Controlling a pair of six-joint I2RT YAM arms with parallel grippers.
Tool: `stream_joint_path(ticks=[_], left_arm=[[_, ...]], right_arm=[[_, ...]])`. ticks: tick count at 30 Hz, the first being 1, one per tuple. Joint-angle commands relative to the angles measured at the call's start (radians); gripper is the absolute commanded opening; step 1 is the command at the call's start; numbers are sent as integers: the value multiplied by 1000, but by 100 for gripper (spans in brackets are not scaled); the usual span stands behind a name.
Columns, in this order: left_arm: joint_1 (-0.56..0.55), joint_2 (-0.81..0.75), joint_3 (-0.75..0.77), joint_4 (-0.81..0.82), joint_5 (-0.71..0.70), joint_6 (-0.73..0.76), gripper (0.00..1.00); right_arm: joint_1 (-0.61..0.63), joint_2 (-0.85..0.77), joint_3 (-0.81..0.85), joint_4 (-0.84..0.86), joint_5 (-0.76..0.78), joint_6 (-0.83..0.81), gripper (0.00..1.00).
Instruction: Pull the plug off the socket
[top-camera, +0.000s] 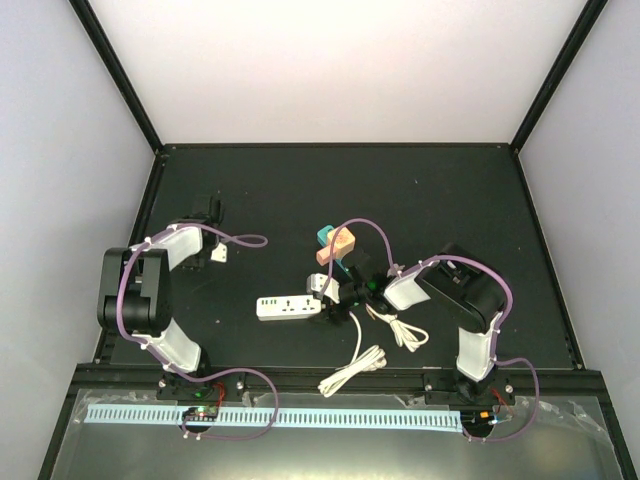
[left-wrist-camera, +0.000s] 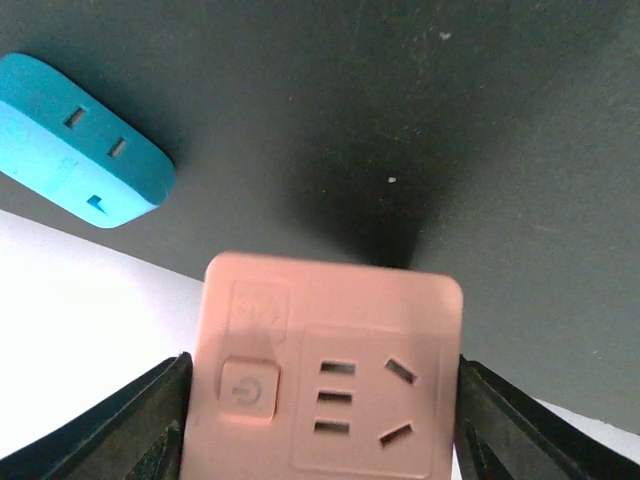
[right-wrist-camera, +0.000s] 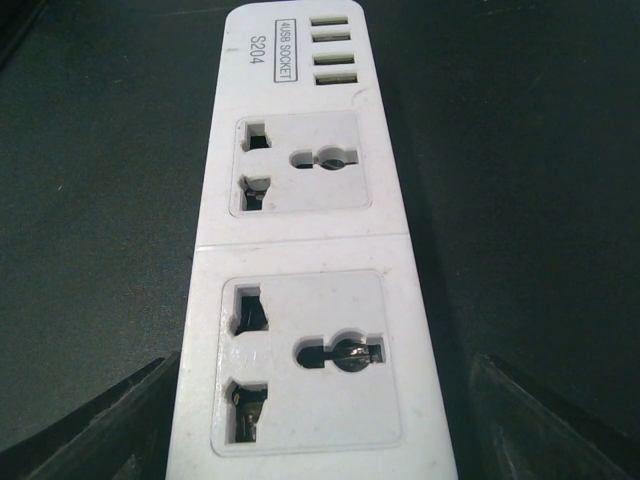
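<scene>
The white power strip (top-camera: 285, 307) lies mid-table. A white plug (top-camera: 319, 285) sits at its right end; whether it is seated I cannot tell. My right gripper (top-camera: 338, 292) is at that end. In the right wrist view the gripper (right-wrist-camera: 320, 420) is open, its fingers (right-wrist-camera: 130, 420) spread either side of the strip (right-wrist-camera: 310, 230). Two empty sockets and USB ports show there; the plug is out of view. My left gripper (top-camera: 208, 212) is far left. In its wrist view (left-wrist-camera: 325, 400) the fingers (left-wrist-camera: 150, 420) are spread wide, with a pink socket block (left-wrist-camera: 330, 370) between them.
A pink block (top-camera: 336, 247) and a teal block (top-camera: 322, 236) lie just behind the strip; the teal one also shows in the left wrist view (left-wrist-camera: 80, 140). A coiled white cable (top-camera: 352, 368) trails toward the near edge. Black frame rails border the table.
</scene>
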Motion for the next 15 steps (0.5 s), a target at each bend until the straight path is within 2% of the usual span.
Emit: stream_joint_path(ticks=[1,4,8,11,14,15], left_arm=[[-9,-4,35,-82,35,-47,72],[-10,-9,31,-84,38,-47,76],[-11,-12,32,-88,41,-57,86],[-12,-20,44,-110,54,-72,89],[-14,-40,95,-205,101,-130,91],[-16,-48,122,-252,129,-157,95]], right_arm=[[-9,2,-12,-33,4,6,79],[-8,2,-12,-33,6,5,79],[-8,1,-12,-32,4,6,79],[-8,0,-13,-32,3,5,79],[-8,-3,-14,-35,1,3,79],[-8,-4,-12,-34,1,4,79]])
